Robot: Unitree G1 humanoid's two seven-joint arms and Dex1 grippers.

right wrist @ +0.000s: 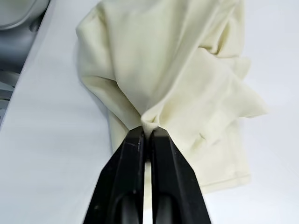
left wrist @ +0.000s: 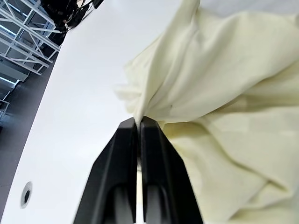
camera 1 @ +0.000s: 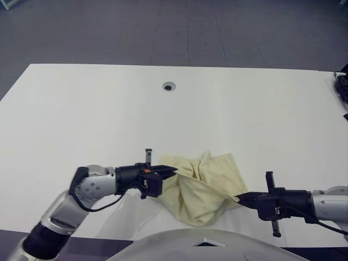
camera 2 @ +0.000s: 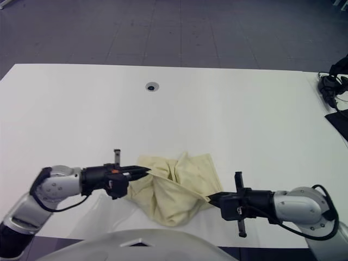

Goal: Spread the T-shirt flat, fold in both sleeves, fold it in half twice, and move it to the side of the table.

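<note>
A pale yellow T-shirt (camera 1: 204, 187) lies in a crumpled heap on the white desk (camera 1: 81, 109), close to the desk's near edge and roughly midway along it, between the two arms. The left claw (camera 1: 173, 172) comes in from the robot's left, held about level just above the desk, and its two black fingers are pressed together on a pinch of cloth at the shirt's left edge. In the left wrist view the fabric gathers into tight folds right at the fingertips. The right claw (camera 1: 239, 199) comes in from the right, slanting down, and is clamped on a small tuck of cloth at the shirt's right corner, near the front edge. A ridge of cloth runs between the two pinched spots, and the rest of the shirt sags around it in loose folds. The sleeves cannot be told apart in the heap. Farther back, a small round hole (camera 1: 169, 86) sits in the desk top, well apart from the shirt. Some black cables (camera 2: 331, 87) lie at the desk's far right edge.
</note>
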